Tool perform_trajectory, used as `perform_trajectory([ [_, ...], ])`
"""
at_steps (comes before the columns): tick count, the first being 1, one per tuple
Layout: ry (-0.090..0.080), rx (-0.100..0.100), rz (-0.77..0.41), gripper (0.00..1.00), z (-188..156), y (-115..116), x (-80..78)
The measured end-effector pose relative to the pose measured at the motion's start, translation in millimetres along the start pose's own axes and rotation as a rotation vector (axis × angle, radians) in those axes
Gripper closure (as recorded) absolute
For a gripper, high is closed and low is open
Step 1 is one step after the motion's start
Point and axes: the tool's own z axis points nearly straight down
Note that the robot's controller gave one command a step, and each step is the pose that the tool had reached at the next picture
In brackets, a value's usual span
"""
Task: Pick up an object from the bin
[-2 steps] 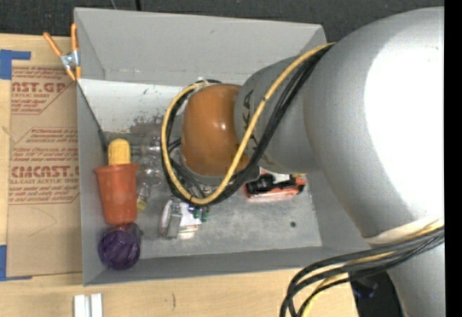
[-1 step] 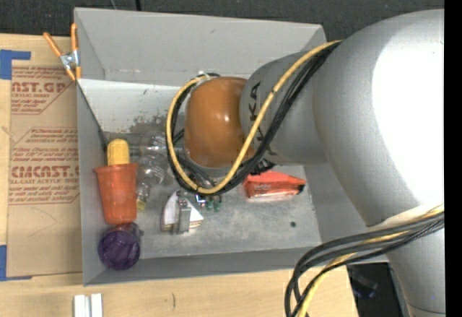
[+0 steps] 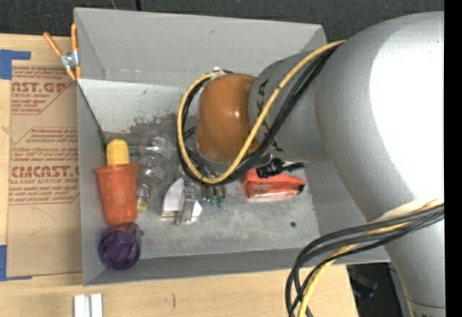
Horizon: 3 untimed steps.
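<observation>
My gripper [image 3: 206, 191] pokes out as a dark stub below the arm's brown dome, near the middle of the bin floor. Right at its lower left lies a small white and silver piece [image 3: 179, 204], touching or almost touching it; I cannot tell whether it is gripped. A crumpled clear plastic thing [image 3: 153, 157] lies just left of the gripper. A red-orange tool with a black part [image 3: 273, 184] lies to its right, partly under the arm.
Along the bin's left wall an orange cup [image 3: 118, 193] lies with a yellow piece [image 3: 118, 152] above it and a purple round thing [image 3: 119, 248] in the near left corner. The arm covers the bin's right side. Bare floor shows along the front.
</observation>
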Motion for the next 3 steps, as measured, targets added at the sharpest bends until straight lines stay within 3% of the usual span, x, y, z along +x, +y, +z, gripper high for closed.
perform_trajectory([
  [3, -0.003, -0.002, -0.059, 1.0, 0.0, -15.4, -11.7],
])
